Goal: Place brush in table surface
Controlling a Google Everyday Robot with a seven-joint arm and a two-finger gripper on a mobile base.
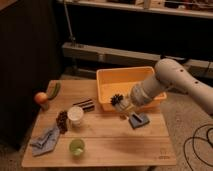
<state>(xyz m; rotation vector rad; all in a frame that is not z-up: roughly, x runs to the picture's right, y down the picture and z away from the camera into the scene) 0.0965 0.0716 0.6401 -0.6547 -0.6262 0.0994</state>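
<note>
In the camera view my gripper [126, 106] hangs before the orange tub's [106, 90] front wall. The fingers pinch the brush [117, 99] by its white handle, so the bristles jut left, clear above the desk [115, 146]. I judge 1 lowering remains.

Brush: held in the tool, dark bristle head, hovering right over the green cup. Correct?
Not over the green cup. The camera view shows the brush, held in the tool, by the front wall of the orange tub; the green cup stands apart near the front edge of the table surface. Held, dark bristle head: right.
</note>
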